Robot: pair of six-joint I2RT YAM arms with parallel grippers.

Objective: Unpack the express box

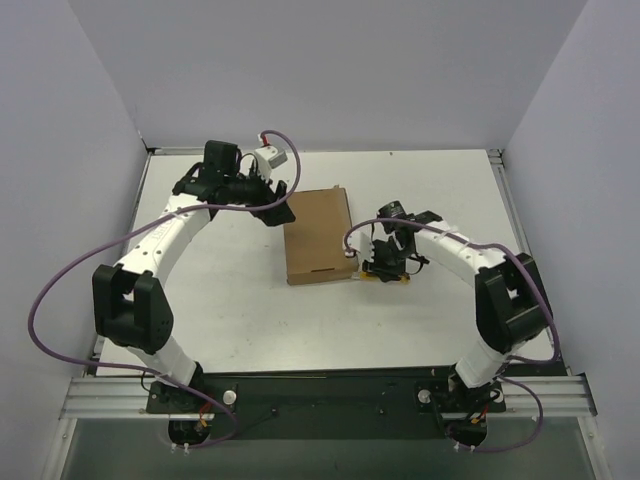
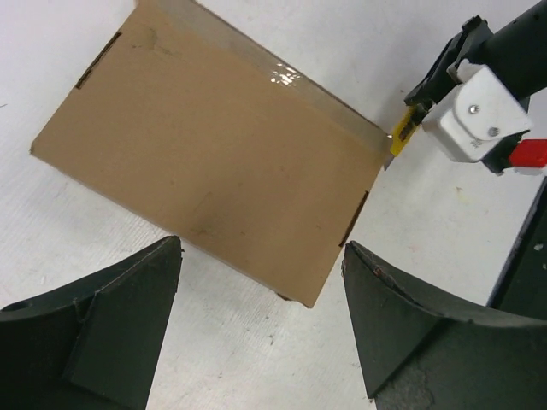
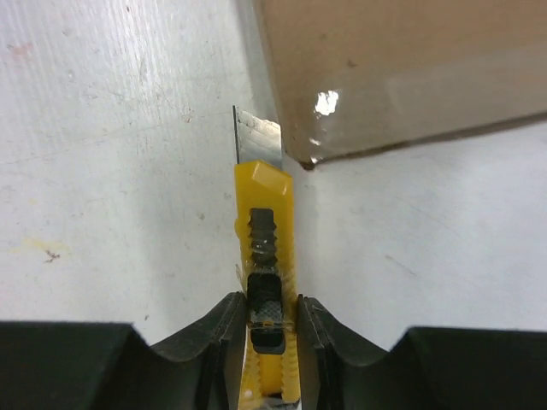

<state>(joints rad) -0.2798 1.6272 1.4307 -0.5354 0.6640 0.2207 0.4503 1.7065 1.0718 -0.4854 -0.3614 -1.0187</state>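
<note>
The express box [image 1: 317, 235] is a flat brown cardboard mailer lying closed on the white table; it also shows in the left wrist view [image 2: 214, 162] and the right wrist view [image 3: 402, 68]. My right gripper [image 3: 266, 312] is shut on a yellow utility knife [image 3: 263, 256] with its blade [image 3: 255, 137] out, the tip beside the box's taped corner. In the top view the right gripper [image 1: 385, 262] sits at the box's near right corner. My left gripper [image 1: 278, 205] is open and empty above the box's far left corner, with its fingers [image 2: 102, 325] wide apart.
White walls enclose the table on three sides. The right arm's wrist [image 2: 479, 111] shows beyond the box in the left wrist view. The arm bases and a metal rail [image 1: 320, 395] line the near edge.
</note>
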